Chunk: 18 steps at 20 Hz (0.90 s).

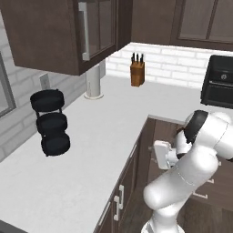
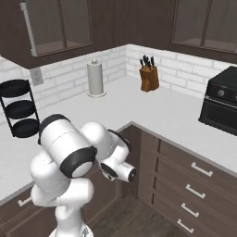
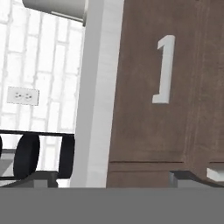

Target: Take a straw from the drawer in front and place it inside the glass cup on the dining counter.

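gripper point(image 3: 112, 177): jaws spread wide, nothing held | drawer point(image 3: 164, 87): shut, contents hidden | knife block point(image 1: 137, 73): held knives, far counter

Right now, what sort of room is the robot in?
A home kitchen, by the look of it: a white L-shaped counter over dark wood drawers, a knife block, a paper towel roll and a black oven.

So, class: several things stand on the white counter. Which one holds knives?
The brown wooden knife block by the brick back wall, with dark handles sticking out of its top. The paper towel roll and the black three-tier rack hold none.
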Available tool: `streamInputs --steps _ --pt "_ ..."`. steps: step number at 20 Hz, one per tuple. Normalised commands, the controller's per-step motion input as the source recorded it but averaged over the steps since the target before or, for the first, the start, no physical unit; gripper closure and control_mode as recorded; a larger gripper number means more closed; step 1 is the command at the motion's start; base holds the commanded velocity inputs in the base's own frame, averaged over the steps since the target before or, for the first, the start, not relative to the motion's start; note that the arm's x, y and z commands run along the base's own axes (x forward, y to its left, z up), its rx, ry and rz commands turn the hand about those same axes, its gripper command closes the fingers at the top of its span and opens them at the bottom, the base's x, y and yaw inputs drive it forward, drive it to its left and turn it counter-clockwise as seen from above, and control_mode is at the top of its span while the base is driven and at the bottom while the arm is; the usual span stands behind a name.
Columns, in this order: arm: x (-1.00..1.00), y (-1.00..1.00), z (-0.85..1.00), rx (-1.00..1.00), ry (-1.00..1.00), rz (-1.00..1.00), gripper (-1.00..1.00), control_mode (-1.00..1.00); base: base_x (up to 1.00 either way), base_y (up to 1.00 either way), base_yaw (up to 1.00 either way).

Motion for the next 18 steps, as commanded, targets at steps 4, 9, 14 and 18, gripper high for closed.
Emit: streamInputs --steps 4,9,14,18 --pt "0.28 0.0 -0.25 0.0 0.0 0.0 -1.0 -1.0 0.0 0.0 0.0" --pt "0.44 0.0 -0.15 0.0 0.0 0.0 -1.0 -1.0 0.0 0.0 0.0" --pt "0.35 0.0 -0.21 0.0 0.0 0.0 -1.0 -1.0 0.0 0.0 0.0" --pt "0.4 0.0 -0.25 0.0 0.0 0.0 -1.0 -1.0 0.0 0.0 0.0"
